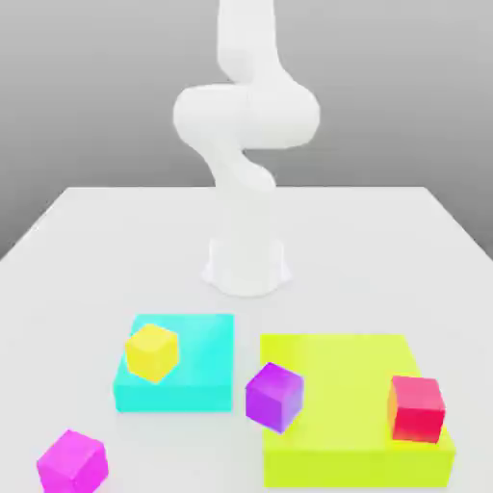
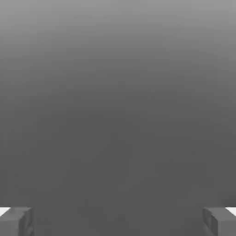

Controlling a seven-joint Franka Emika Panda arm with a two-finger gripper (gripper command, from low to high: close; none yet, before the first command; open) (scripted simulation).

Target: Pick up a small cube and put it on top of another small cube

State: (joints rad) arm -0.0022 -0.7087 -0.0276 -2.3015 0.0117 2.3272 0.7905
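White Franka arm (image 1: 246, 144) stands upright at the back of the white tabletop (image 1: 96, 250). Tool (image 2: 118, 222) seen from the hand view: fingertips (image 2: 16, 221) spread wide apart, nothing between them, plain grey beyond. Magenta-pink cube (image 1: 72, 462) sits on the tabletop at the near corner on the exterior view's left, apart from the other blocks. Red cube (image 1: 417, 407) rests on the lime-yellow slab (image 1: 337, 385), toward its edge on the exterior view's right. Violet-purple cube (image 1: 273, 396) sits at that slab's other edge, between the two slabs. Yellow cube (image 1: 152, 351) sits on the cyan slab (image 1: 197, 371), slightly turned.
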